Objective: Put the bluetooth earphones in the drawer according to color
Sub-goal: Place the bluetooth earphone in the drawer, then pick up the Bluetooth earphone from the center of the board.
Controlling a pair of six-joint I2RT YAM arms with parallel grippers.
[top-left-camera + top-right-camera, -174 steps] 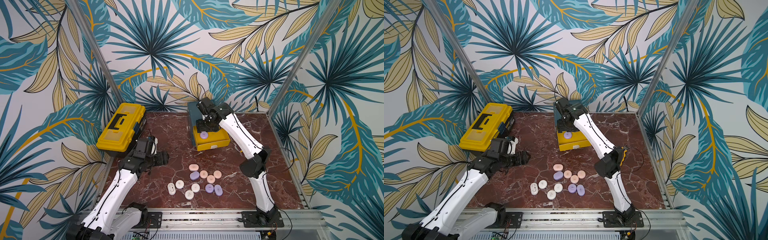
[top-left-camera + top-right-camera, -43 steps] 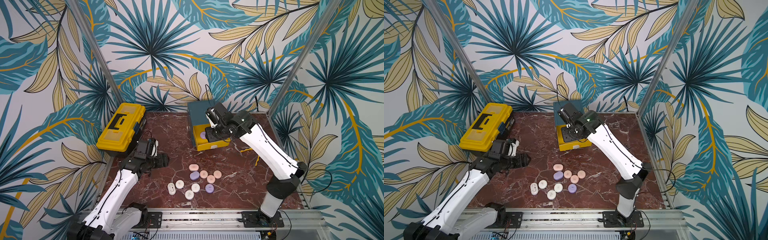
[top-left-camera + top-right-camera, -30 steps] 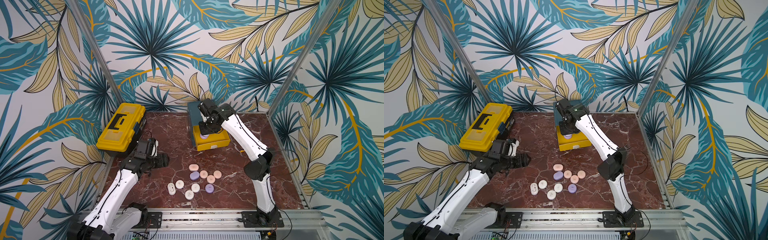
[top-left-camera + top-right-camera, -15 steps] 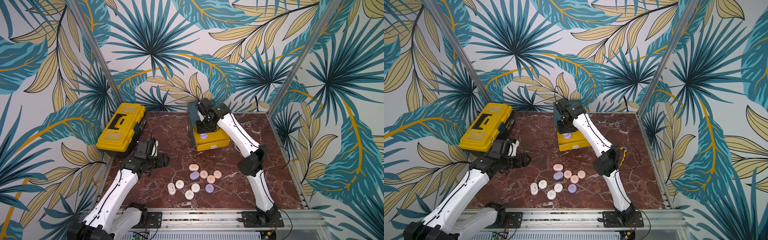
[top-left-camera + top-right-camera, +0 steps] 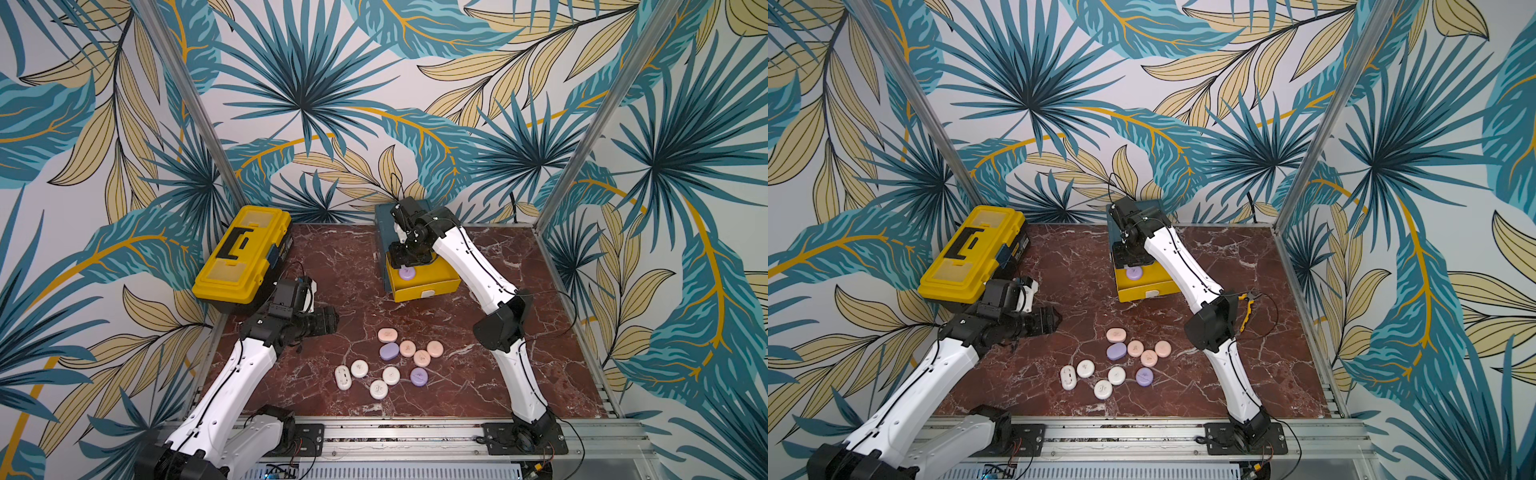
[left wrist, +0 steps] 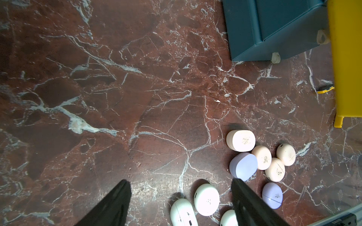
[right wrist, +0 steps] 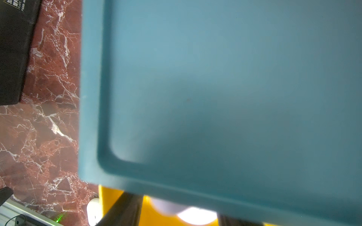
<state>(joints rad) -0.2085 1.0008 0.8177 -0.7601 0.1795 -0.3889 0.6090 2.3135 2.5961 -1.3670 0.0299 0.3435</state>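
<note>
Evidently mid-delivery, my right pincer (image 5: 409, 262) hung over the pulled-out yellow top drawer (image 5: 441, 286) of the teal cabinet (image 5: 383, 222). Its fingers (image 7: 125, 209) stood apart on either side of a pale lilac-tinged case (image 7: 176, 210) in the blurred wrist view, and whether they clamped it or merely flanked it I could not tell. In both top views a flat lilac case (image 5: 406, 273) lay inside that drawer, just in front of the pincer, with its long axis roughly across the drawer's width; whether it was the same case I could not say. My left pincer (image 6: 180, 182) hovered wide open and empty above the marble tabletop (image 5: 340, 257), near the yellow-and-black toolbox (image 5: 243, 253). By my reckoning the step in hand was filing the lilac earphones. Out on the marble, well apart from the drawer, a slanted lilac case (image 5: 389, 351) touched the peach cases (image 5: 407, 348), its long axis running from near-left to far-right. A rounder-looking lilac case (image 5: 418, 377) sat just beside the white cases (image 5: 359, 368). The next move, I judged, called for a straight lift clear of the drawer's walls. After that would come a reach to the cluster, with the jaws set across the slanted case's short axis so the peach ones were not nudged.
</note>
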